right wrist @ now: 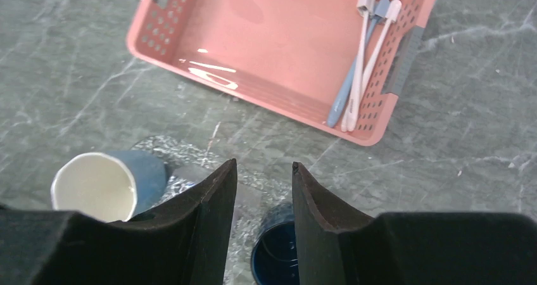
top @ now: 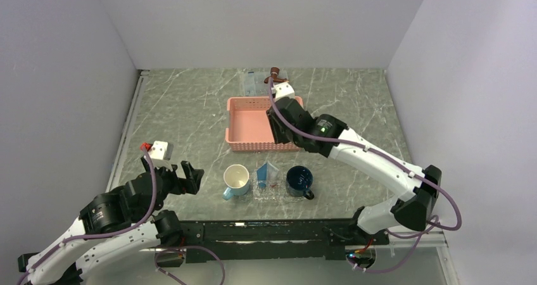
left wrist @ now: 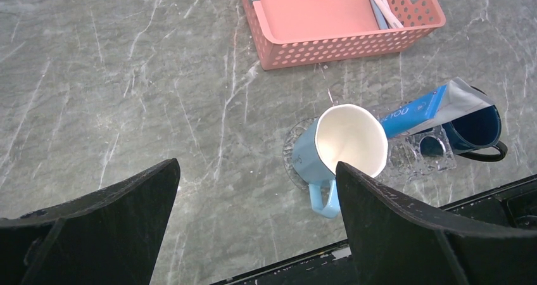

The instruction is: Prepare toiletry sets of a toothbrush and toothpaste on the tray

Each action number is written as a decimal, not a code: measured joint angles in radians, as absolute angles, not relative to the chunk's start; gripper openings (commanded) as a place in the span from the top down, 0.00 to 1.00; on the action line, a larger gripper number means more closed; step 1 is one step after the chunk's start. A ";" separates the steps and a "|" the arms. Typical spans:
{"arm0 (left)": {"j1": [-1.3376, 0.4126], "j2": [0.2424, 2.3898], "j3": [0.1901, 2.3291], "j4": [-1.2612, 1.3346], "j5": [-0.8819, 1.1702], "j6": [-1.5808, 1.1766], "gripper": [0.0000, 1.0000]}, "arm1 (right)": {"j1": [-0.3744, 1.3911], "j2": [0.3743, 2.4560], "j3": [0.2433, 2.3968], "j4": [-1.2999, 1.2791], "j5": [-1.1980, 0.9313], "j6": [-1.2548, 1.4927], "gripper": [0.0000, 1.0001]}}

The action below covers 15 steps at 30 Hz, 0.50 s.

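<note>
1. I am seeing the right gripper (right wrist: 264, 166) hanging above the table, with its arm reaching over the basket (right wrist: 285, 38).
2. Its fingers are standing a little apart, and they are gripping nothing.
3. The left gripper (left wrist: 256, 166) is hovering near the table's left front, well apart from everything.
4. Its fingers are spread as wide as they go, and they are holding nothing.
5. Three toothbrushes (right wrist: 364, 57) are lying side by side at one end of the basket, along its wall.
6. The toothpaste (left wrist: 415, 111) is leaning at a tilt, with its narrow end down in the tray (left wrist: 411, 161) and its flat end sticking up in the air.
7. The tray is sitting near the front edge, between the cup (left wrist: 345, 145) and the mug.
8. No toothbrush is lying in the tray; the clear plastic is holding only the toothpaste.
</note>
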<state>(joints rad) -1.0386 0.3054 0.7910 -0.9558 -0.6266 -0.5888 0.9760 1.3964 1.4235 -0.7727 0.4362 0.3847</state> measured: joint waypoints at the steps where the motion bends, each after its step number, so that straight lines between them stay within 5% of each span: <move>1: -1.039 0.306 0.791 -0.957 -0.627 -0.589 0.01 | 0.948 1.407 1.427 -0.771 0.424 0.377 0.60; 15: -1.039 0.326 0.791 -0.978 -0.636 -0.589 0.01 | 0.723 1.680 1.459 -0.729 0.294 0.308 0.61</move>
